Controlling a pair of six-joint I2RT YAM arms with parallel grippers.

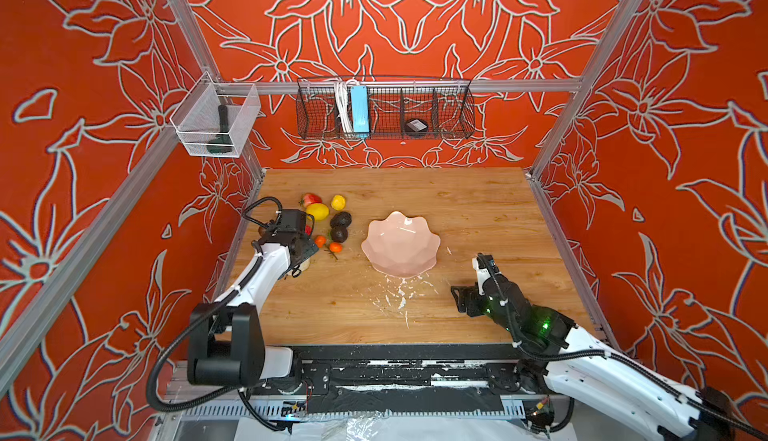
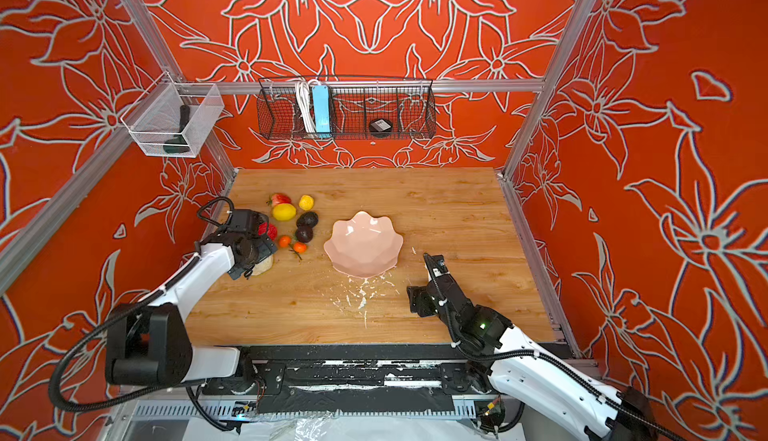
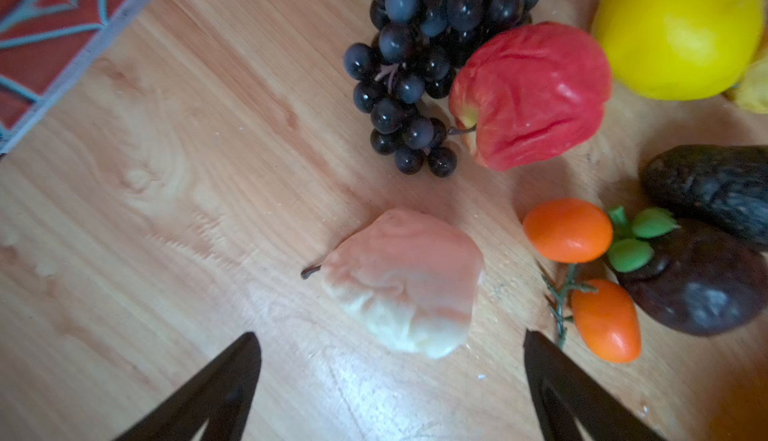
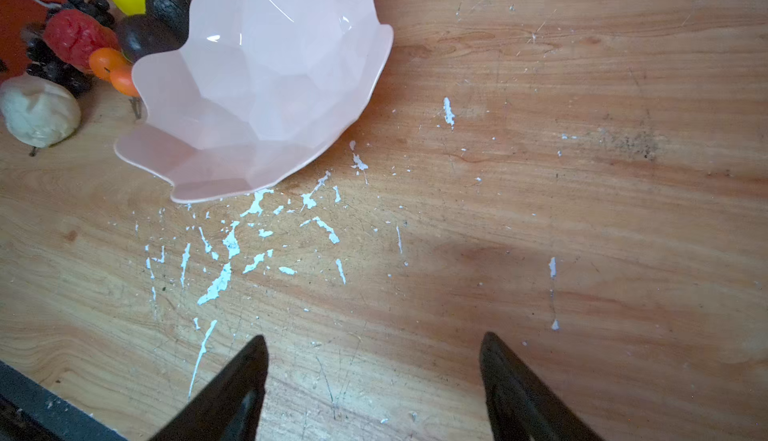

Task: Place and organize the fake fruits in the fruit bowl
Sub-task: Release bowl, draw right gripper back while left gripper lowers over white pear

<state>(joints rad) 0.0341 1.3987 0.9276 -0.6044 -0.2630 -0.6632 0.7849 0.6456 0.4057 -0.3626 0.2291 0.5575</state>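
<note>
readable text: none | sticker on black disc [image 1: 416,126]: too small to read

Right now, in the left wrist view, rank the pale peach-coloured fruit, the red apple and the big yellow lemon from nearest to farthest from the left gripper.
1. pale fruit, just ahead of the open left gripper.
2. red apple, beyond it, beside the grapes.
3. yellow lemon, farthest, past the apple.

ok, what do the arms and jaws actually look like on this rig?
Both match. The left arm and right arm have white link shells, black joint housings and black corrugated cable looms held on with white ties. The right arm's black wrist section shows green lights. In both wrist views the jaws are plain black, tapering to pointed wedges.
</note>
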